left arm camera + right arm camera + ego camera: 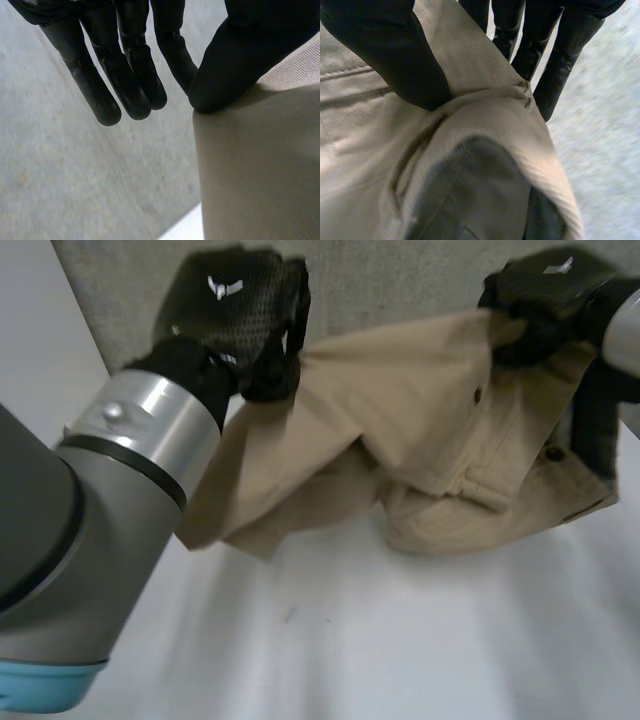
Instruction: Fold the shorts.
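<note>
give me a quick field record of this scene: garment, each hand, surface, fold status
garment: tan shorts, lifted and stretched between both hands, lower part sagging toward the table
left hand: thumb and fingers pinch one edge of the shorts
right hand: thumb and fingers pinch the opposite end, near the buttons
surface: white table
fold status: not yet folded

Shorts [420,420]: matt tan cloth with a fine ribbed weave and a grey lining [470,190]. Left hand [235,320]: black mesh back, smooth dull-sheen fingers [132,90]. Arm [60,530]: smooth satin grey metal. Table [350,640]: smooth white. Panel [400,280] behind: rough grey concrete.
</note>
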`<state>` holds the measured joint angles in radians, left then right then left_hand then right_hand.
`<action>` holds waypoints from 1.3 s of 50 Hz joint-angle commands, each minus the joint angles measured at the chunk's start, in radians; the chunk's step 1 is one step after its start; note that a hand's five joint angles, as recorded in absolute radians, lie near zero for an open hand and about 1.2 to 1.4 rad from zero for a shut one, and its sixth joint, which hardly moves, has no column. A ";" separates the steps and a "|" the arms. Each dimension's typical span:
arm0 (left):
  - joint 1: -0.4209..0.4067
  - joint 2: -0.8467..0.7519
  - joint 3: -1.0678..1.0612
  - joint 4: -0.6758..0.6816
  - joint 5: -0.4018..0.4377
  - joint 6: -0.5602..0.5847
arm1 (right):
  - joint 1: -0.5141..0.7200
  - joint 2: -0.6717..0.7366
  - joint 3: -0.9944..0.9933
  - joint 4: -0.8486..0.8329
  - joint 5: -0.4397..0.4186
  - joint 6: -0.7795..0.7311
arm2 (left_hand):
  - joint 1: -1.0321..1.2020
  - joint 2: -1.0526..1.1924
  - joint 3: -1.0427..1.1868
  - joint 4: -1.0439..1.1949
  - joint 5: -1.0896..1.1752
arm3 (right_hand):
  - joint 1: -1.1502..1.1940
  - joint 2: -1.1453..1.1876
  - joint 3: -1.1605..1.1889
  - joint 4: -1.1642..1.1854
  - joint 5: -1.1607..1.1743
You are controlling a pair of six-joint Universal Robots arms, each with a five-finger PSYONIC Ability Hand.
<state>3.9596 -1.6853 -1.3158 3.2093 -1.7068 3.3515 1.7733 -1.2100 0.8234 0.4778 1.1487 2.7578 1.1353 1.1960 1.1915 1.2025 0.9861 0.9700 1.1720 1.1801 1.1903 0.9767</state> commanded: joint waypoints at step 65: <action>0.227 -0.461 -0.083 -0.184 -0.045 -0.317 | 0.189 0.306 0.410 -0.393 0.279 -0.248 | -0.294 -0.355 -0.351 -0.362 -0.320 | -0.283 -0.485 -0.493 -0.503 -0.464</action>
<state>4.1797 -2.1158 -1.4270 3.0262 -1.7511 3.0300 1.9622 -0.9025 1.2559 0.0828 1.4276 2.5237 0.5479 0.5359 0.5295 0.5332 0.3586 0.4973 0.5829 0.5852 0.5806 0.3229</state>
